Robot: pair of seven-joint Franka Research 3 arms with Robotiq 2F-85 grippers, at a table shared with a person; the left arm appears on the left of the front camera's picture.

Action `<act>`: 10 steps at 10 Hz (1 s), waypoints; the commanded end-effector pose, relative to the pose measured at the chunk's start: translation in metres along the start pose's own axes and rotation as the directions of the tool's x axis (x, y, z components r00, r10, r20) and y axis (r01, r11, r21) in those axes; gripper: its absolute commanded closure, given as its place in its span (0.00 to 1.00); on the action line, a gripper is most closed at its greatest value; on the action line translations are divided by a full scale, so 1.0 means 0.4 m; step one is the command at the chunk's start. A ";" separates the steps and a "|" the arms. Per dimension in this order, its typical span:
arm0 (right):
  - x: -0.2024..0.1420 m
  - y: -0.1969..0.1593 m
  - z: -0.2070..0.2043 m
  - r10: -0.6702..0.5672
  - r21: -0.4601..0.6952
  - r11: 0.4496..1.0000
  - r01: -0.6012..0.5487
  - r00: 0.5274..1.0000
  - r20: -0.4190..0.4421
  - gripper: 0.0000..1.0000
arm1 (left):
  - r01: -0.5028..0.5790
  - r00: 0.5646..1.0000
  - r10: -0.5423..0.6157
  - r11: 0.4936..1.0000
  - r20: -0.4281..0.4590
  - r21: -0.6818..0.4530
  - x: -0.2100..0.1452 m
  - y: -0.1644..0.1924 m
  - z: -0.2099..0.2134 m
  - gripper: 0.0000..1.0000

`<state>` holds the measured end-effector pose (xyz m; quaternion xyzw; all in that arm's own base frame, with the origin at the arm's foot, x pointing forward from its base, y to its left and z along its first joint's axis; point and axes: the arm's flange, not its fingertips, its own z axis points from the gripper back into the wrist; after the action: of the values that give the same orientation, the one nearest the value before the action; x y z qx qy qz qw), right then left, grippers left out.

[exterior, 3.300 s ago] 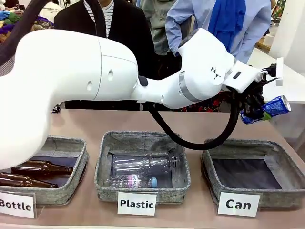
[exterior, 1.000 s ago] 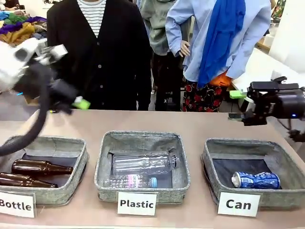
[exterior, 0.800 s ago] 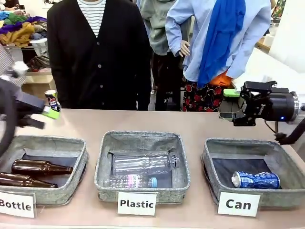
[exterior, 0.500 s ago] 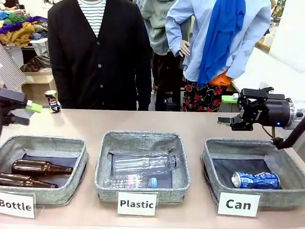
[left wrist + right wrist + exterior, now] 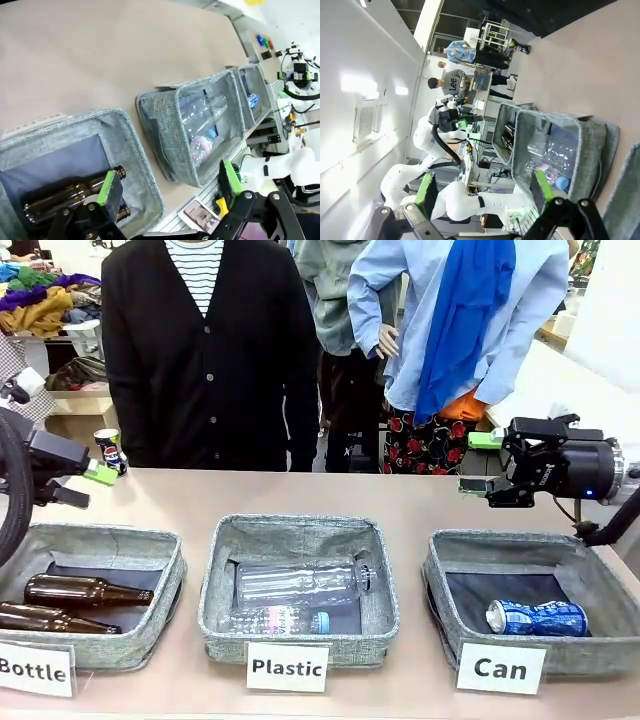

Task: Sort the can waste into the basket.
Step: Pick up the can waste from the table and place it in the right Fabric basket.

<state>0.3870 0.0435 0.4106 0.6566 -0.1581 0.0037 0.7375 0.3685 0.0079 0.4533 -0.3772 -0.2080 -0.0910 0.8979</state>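
front: blue can in basket | wrists: left pincer apart, right pincer apart

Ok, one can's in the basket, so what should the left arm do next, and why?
Probably ease the open left gripper out and down around the dark can and close. It stands upright at the table's far-left edge, well beyond and below the gripper, while the blue can already lies in the basket.
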 end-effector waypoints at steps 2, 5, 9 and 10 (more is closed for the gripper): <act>-0.001 0.010 -0.004 -0.023 0.005 1.000 0.023 1.000 0.001 0.00 | -0.006 1.000 0.006 1.000 -0.006 -0.003 -0.007 0.006 0.009 0.00; -0.001 0.010 -0.004 -0.023 0.005 1.000 0.023 1.000 0.001 0.00 | -0.004 1.000 0.004 1.000 0.004 0.002 0.000 0.004 0.004 0.00; -0.001 0.010 -0.004 -0.023 0.005 1.000 0.023 1.000 0.001 0.00 | 0.105 0.951 -0.175 0.958 0.254 0.267 0.150 0.316 0.125 0.00; -0.001 0.010 -0.004 -0.023 0.005 1.000 0.023 1.000 0.001 0.00 | 0.091 0.940 -0.194 0.935 0.279 0.343 0.140 0.386 0.143 0.00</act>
<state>0.3869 0.0437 0.4104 0.6565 -0.1575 0.0034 0.7377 0.4357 0.1525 0.4394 -0.2229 -0.3632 -0.0572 0.9028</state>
